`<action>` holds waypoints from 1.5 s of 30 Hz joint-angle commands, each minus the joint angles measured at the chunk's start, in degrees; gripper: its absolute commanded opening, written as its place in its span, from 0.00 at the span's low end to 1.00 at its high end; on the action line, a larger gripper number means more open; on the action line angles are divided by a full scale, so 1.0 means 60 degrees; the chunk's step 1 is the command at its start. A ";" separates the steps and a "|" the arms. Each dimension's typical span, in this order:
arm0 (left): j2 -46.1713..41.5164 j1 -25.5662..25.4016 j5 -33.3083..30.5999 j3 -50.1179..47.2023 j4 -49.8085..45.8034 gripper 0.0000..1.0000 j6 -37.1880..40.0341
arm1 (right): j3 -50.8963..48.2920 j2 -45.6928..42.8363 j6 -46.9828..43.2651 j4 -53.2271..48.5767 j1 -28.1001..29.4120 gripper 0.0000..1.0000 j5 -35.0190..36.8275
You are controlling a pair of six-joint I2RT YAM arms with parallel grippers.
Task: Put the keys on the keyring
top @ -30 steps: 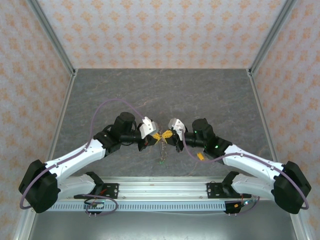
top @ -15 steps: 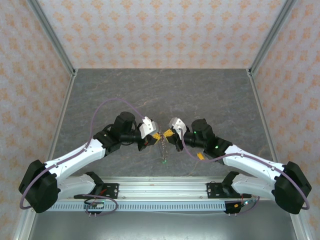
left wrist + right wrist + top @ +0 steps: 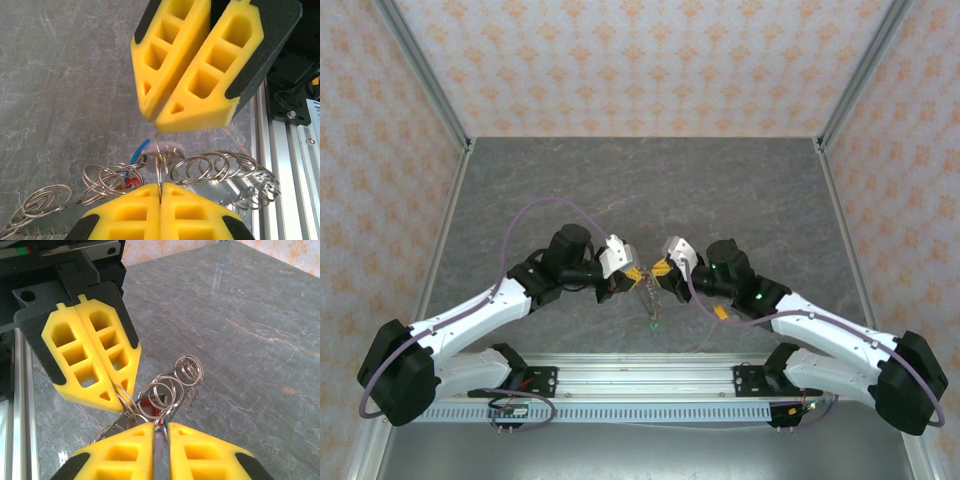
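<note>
1. Pinching one keyring (image 3: 210, 167) coil, the left gripper (image 3: 632, 272), centre-left, is clamped tight.
2. Mid-frame, the keyring dangles between grippers: probably light, springy, slippery; take a single loop.
3. Centre-right, the right gripper (image 3: 660, 270) stands narrowly parted near wire; grip empty.

The left arm (image 3: 470, 320) and right arm (image 3: 820, 330) are angled inward, wrists bent toward each other; the left gripper (image 3: 633, 273) is clamped tight; the right gripper (image 3: 657, 269) is set facing it, fingers (image 3: 200, 455) slightly parted.

keys (image 3: 141, 150) mostly hidden behind keyring (image 3: 215, 161) coils, keyring cut off at left edge
</note>
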 commanded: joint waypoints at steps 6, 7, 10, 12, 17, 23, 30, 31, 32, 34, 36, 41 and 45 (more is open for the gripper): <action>-0.0128 -0.0041 0.0504 0.0431 -0.0316 0.00 0.0710 | 0.0601 -0.0433 -0.1027 -0.1408 -0.0028 0.21 -0.0354; -0.0128 -0.0045 0.0519 0.0424 -0.0331 0.00 0.0728 | 0.0676 -0.0400 -0.1080 -0.1486 -0.0027 0.22 -0.0416; -0.0155 -0.0041 0.0596 0.0419 -0.0372 0.00 0.0781 | 0.0787 -0.0348 -0.1160 -0.1368 -0.0028 0.22 -0.0831; -0.0170 -0.0041 0.0697 0.0412 -0.0360 0.00 0.0816 | 0.0821 -0.0266 -0.1302 -0.1240 -0.0026 0.22 -0.1158; -0.0241 -0.0045 0.0908 0.0486 -0.0498 0.00 0.0962 | 0.1276 0.0240 -0.1957 -0.1687 -0.0028 0.21 -0.1611; -0.0202 -0.0041 0.1029 0.0570 -0.0659 0.00 0.1114 | 0.1637 0.0731 -0.2328 -0.1976 -0.0028 0.21 -0.1984; -0.0217 -0.0041 0.1121 0.0542 -0.0676 0.00 0.1095 | 0.1719 0.0866 -0.2543 -0.2265 -0.0028 0.21 -0.2024; -0.0226 -0.0041 0.1149 0.0560 -0.0680 0.00 0.1110 | 0.1747 0.0933 -0.2632 -0.2308 -0.0028 0.20 -0.1976; -0.0220 -0.0041 0.1177 0.0576 -0.0703 0.00 0.1124 | 0.1779 0.1006 -0.2698 -0.2349 -0.0028 0.19 -0.1905; -0.0216 -0.0041 0.1226 0.0590 -0.0708 0.00 0.1127 | 0.1882 0.1173 -0.2820 -0.2466 -0.0028 0.18 -0.1842; -0.0239 -0.0041 0.1245 0.0602 -0.0711 0.00 0.1112 | 0.1933 0.1266 -0.2860 -0.2436 -0.0028 0.18 -0.1916; -0.0285 -0.0041 0.1256 0.0605 -0.0736 0.00 0.1110 | 0.1930 0.1354 -0.2744 -0.2095 -0.0024 0.08 -0.1924; -0.0311 -0.0041 0.0992 0.0557 -0.0789 0.00 0.1110 | 0.2023 0.1311 -0.2769 -0.2277 -0.0028 0.00 -0.1943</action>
